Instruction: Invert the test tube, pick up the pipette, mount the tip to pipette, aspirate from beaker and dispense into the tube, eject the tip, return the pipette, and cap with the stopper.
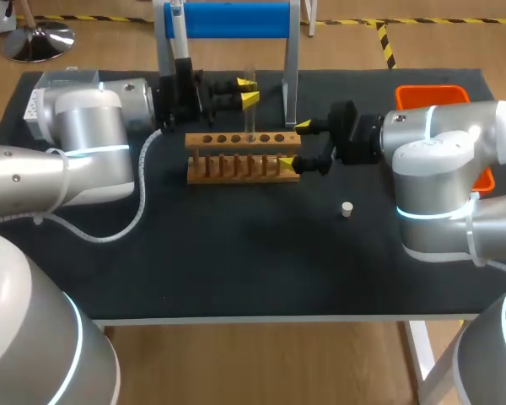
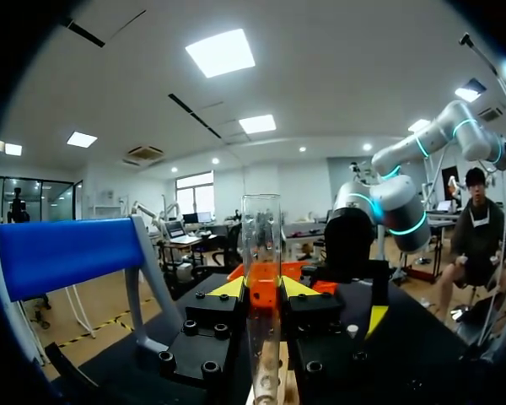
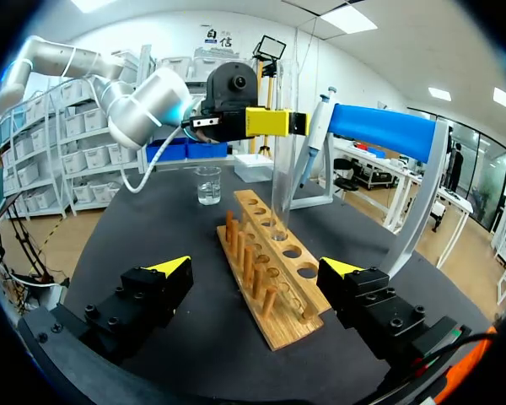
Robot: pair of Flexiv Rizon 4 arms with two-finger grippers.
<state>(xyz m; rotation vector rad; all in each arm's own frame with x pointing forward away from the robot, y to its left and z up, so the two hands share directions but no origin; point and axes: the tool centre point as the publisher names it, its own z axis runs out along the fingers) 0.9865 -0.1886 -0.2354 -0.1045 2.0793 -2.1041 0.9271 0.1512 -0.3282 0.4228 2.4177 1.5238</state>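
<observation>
Our left claw (image 2: 263,288) clamps the glass tube (image 2: 261,240), whose lower end is cut off by the frame's edge. From overhead the tube is barely a glint. The pipette (image 1: 176,29) behind that claw is hidden below its handle. Our right arm (image 1: 443,143) covers most of the orange tray (image 1: 430,91) behind the right claw (image 1: 296,145).

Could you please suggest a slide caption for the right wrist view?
Left gripper holds test tube upright at the wooden rack; right gripper open.
</observation>
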